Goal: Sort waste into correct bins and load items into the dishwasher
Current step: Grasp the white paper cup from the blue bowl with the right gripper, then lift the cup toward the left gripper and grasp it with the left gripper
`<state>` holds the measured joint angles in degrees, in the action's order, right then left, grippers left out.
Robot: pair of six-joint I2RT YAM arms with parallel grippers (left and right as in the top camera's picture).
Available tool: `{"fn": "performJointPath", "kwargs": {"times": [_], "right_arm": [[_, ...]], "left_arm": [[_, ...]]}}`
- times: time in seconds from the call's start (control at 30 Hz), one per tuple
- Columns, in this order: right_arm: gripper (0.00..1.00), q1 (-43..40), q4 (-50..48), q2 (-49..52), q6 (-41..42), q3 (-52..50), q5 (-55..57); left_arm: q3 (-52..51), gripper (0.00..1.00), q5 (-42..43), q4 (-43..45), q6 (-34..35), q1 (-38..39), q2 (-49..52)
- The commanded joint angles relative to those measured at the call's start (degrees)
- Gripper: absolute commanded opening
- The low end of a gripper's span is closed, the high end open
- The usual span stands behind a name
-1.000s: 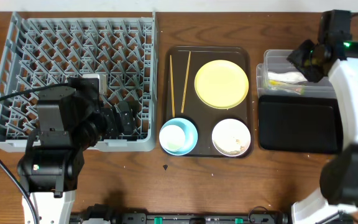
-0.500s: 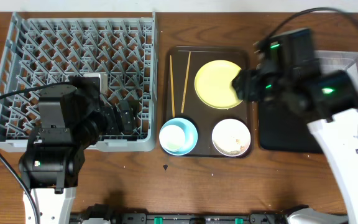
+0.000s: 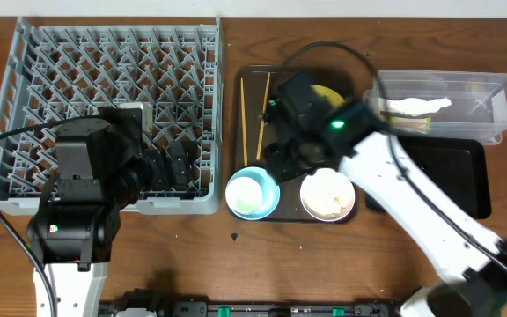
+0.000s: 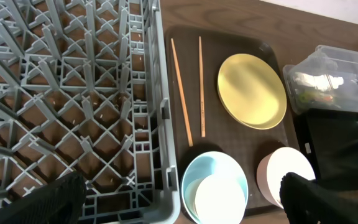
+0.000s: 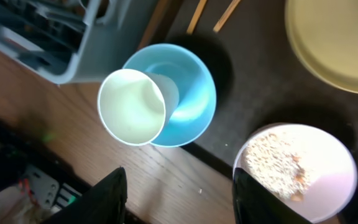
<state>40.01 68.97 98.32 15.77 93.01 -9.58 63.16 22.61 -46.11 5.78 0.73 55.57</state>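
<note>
The grey dish rack (image 3: 104,97) fills the left of the table. A brown serving tray (image 3: 346,84) holds two chopsticks (image 3: 255,110), a yellow plate (image 4: 252,90), a light blue bowl (image 5: 191,93) with a small white cup (image 5: 132,107) inside it, and a white bowl (image 5: 294,171) of rice scraps. My right gripper (image 5: 182,199) hovers open above the tray's front edge between the two bowls, holding nothing. Over the rack's front right corner my left gripper (image 4: 185,205) stands wide open and empty. The napkin (image 3: 416,106) and wrapper (image 3: 412,126) lie in the clear tub (image 3: 491,92).
The shallow black tray (image 3: 451,176) sits in front of the clear tub at the right. My right arm (image 3: 394,189) crosses over the tray's right side and hides part of the yellow plate. Bare wood runs along the table's front edge.
My right arm has swung left from above the clear tub, across the plate, to above the two bowls. The left arm has not moved.
</note>
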Motion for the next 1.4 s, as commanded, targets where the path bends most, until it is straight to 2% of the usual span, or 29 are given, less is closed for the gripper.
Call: {"fn": "performJointPath", "kwargs": {"times": [0.0,0.27,0.43,0.67,0.87,0.97,1.17,1.37], "right_arm": [[0.48,1.95,-0.28,4.28,-1.31,-0.15,0.79],[0.49,5.09,-1.92,13.18,-3.06,-0.15,0.76],[0.41,5.07,-2.67,17.16,-1.53,-0.15,1.29],[0.04,3.32,-4.83,18.38,0.04,-0.15,1.18],[0.01,-1.22,-2.67,15.43,0.00,-0.13,-3.82],[0.01,-4.46,-2.27,10.78,-4.17,-0.13,-10.80],[0.01,-15.06,-3.45,-1.79,-8.96,-0.13,-21.29],[0.01,-25.73,-8.44,-11.02,-18.80,-0.13,-42.53]], "left_arm": [[1.20,1.00,0.94,-0.11,-0.09,-0.35,0.22],[1.20,1.00,0.96,-0.09,-0.09,-0.35,0.39],[1.20,1.00,0.94,-0.13,-0.09,-0.35,0.50],[1.20,1.00,0.96,-0.61,-0.09,-0.35,0.52],[1.20,1.00,0.98,-0.57,-0.09,-0.35,0.55],[1.20,1.00,1.57,-0.46,-0.09,-0.35,0.52],[1.20,1.00,17.00,4.24,-0.09,-0.35,0.63],[1.20,1.00,31.95,10.32,4.09,-0.35,1.33]]}}
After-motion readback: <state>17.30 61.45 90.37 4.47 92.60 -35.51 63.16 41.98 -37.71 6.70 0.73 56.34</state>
